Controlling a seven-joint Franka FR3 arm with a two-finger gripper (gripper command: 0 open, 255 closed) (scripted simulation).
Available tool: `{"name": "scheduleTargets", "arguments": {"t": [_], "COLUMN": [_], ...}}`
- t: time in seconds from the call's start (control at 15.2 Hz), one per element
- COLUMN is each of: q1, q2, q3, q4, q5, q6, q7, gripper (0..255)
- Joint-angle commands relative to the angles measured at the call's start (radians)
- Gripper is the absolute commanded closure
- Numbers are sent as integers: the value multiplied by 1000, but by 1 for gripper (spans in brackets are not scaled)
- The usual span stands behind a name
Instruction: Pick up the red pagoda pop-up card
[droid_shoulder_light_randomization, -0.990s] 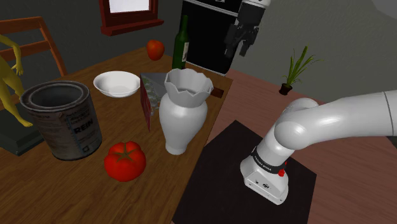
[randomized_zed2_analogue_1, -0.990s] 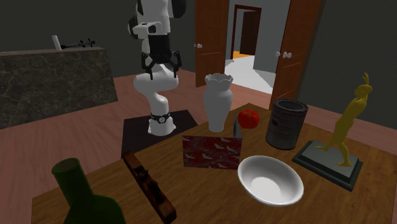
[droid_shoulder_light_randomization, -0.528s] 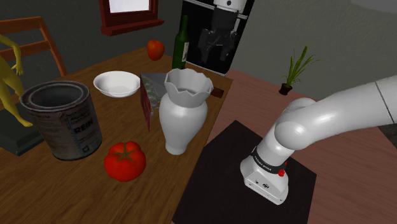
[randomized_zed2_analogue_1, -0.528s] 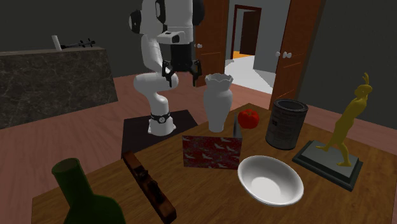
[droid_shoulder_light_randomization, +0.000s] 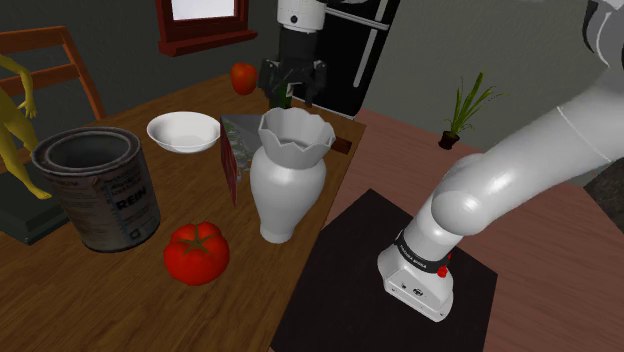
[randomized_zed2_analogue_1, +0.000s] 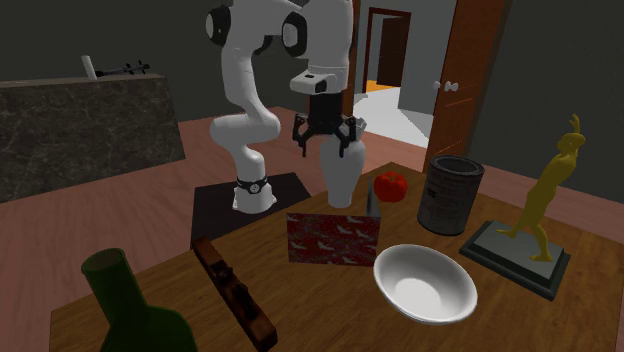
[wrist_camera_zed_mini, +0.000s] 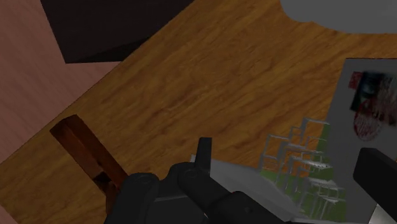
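The pop-up card (randomized_zed2_analogue_1: 335, 237) stands upright on the wooden table (droid_shoulder_light_randomization: 120, 300), red with a pale pattern, in front of the white vase (randomized_zed2_analogue_1: 342, 160). In the shoulder view the card (droid_shoulder_light_randomization: 232, 165) shows edge-on beside the vase (droid_shoulder_light_randomization: 288, 175), between it and the bowl. My black gripper (droid_shoulder_light_randomization: 292, 88) hangs open above the table's far end, higher than the vase's rim. It (randomized_zed2_analogue_1: 325, 137) holds nothing. In the wrist view the card's pale tiered pagoda (wrist_camera_zed_mini: 305, 165) lies below the gripper (wrist_camera_zed_mini: 289, 162), between the spread fingers and well apart from them.
A white bowl (droid_shoulder_light_randomization: 183, 131), a grey can (droid_shoulder_light_randomization: 95, 185), a red tomato (droid_shoulder_light_randomization: 196, 252), a second red fruit (droid_shoulder_light_randomization: 244, 77) and a green bottle (droid_shoulder_light_randomization: 285, 60) share the table. A yellow figure (randomized_zed2_analogue_1: 550, 190) stands on a slab. A brown wooden piece (wrist_camera_zed_mini: 89, 149) lies near the table's edge.
The arm has swung toward the shoulder view's left and come lower, from beside the table to over its far end near the bottle. The fingers stayed open.
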Motion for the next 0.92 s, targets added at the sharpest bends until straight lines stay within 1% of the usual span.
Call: {"name": "scheduleTargets", "arguments": {"t": [0.0,0.4,0.66,0.86], "q1": [-2,7,36,38], "q2": [79,330,503,513], "q3": [34,110,131,128], "q4": [51,227,371,342], "q5": [-11,-83,-150,-154], "q6": [21,59,57,95], "q7": [66,264,387,390], "gripper": [0,0,0,0]}}
